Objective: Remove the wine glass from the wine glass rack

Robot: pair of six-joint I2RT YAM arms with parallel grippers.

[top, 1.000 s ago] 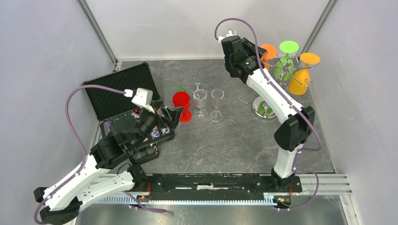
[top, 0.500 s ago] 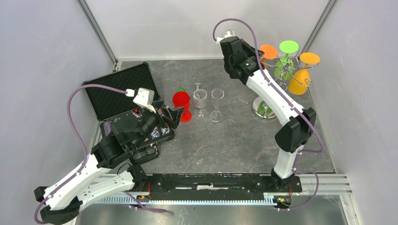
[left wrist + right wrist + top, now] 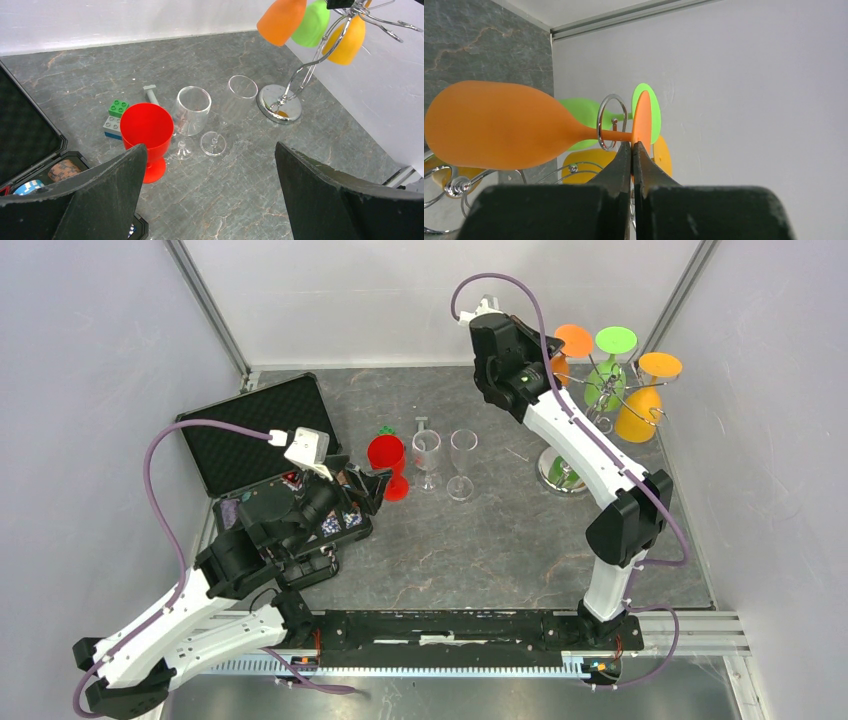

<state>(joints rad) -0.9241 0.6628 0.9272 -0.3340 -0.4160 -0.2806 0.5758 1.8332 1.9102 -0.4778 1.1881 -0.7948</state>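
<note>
Open black case (image 3: 255, 430) noted at far left of the desk (image 3: 480, 550), its lid laid back. Left gripper (image 3: 365, 485) was held over the case's near right corner, fingers (image 3: 100, 195) spread wide, nothing between them. Just right of it a red goblet (image 3: 146, 127) was seen standing upright, green and grey toy bricks (image 3: 116, 117) close behind it. Two clear stemmed glasses (image 3: 428, 448) were recorded next, upright and side by side. Right gripper (image 3: 632, 145) was raised at the back, at the left side of the wine glass rack (image 3: 280, 102); its fingers (image 3: 616, 170) were pressed together, tips set where the stem meets the foot of the orange wine glass (image 3: 499, 125). Whether the foot was pinched could not be told. That glass was seen hanging bowl-down on the rack, stem through a wire ring (image 3: 611, 122). A green glass (image 3: 606, 385) and a yellow-orange glass (image 3: 640, 415) were hung further right.
</note>
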